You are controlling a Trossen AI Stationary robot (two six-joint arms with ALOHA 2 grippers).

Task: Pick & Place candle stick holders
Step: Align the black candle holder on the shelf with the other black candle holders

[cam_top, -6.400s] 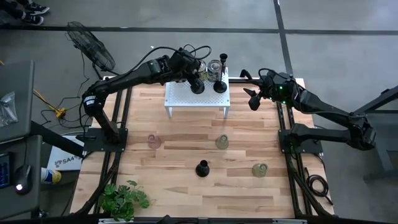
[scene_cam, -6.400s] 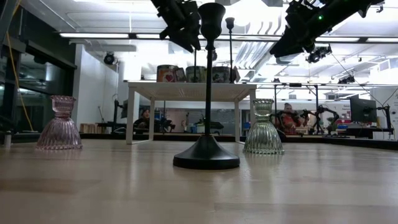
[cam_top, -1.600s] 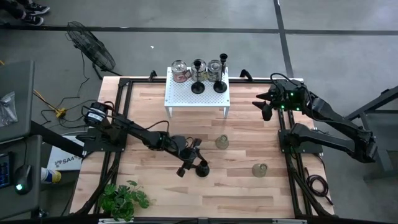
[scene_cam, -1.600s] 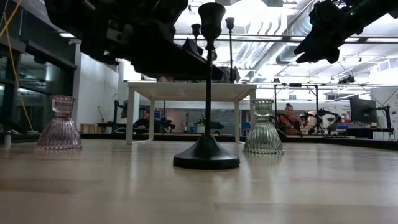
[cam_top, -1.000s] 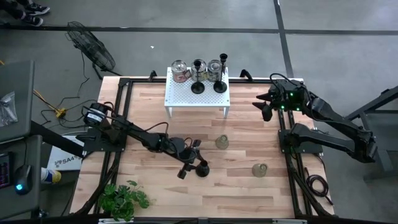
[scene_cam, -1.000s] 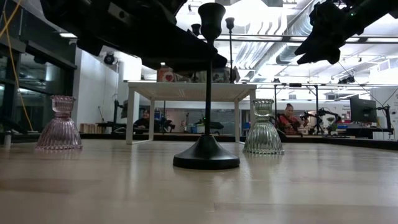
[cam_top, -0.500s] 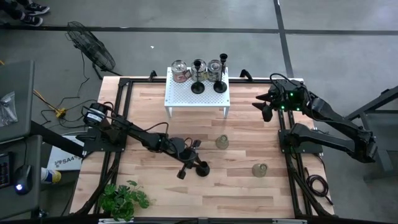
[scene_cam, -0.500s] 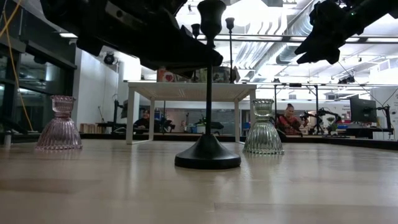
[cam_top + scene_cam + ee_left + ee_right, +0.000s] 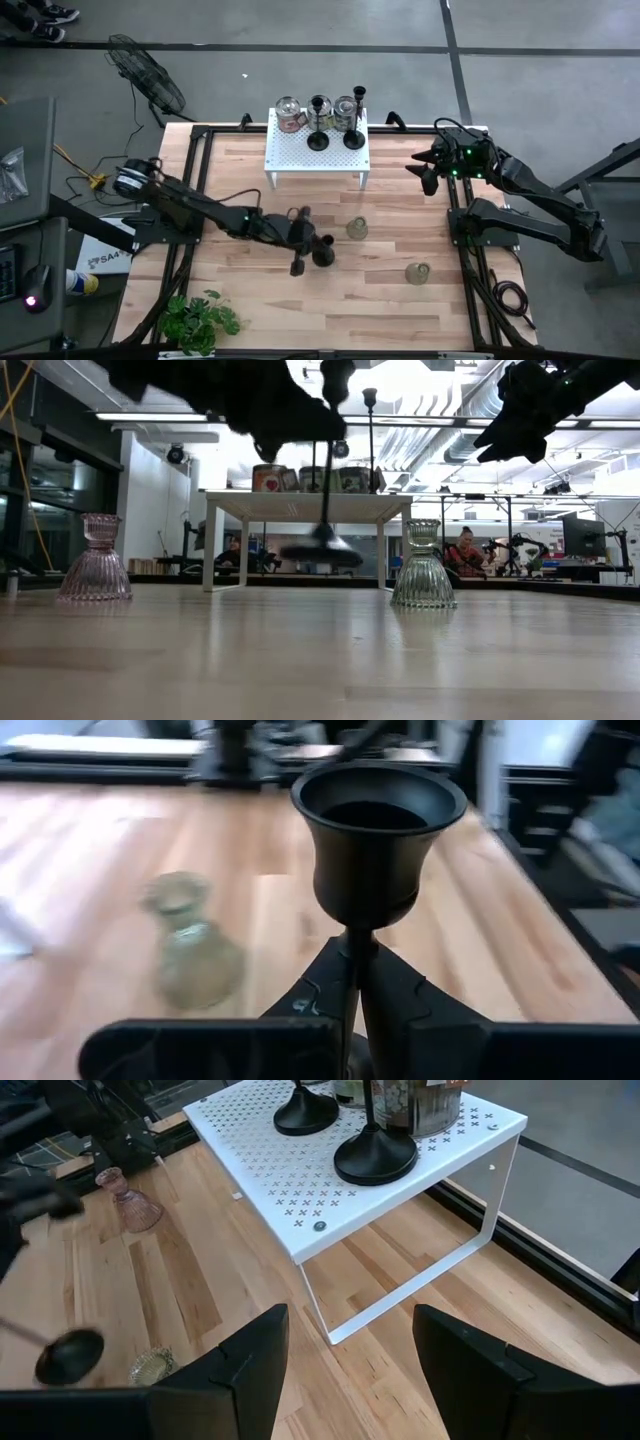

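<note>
Black candlestick (image 9: pixel 322 510) now lifted off table.

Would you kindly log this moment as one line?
left gripper: shut on black candlestick, lifted off table | right gripper: open, waiting beside white stand

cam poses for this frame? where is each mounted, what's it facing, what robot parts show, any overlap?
High: overhead, straight down; both arms, white stand, table.
Low: table height, level toward the room; lifted black stick, pink cup.
Left wrist: past the left gripper, shut on the stick's stem.
Right wrist: past the open right gripper at the stand.
Shared: the stick shows in all four.
</note>
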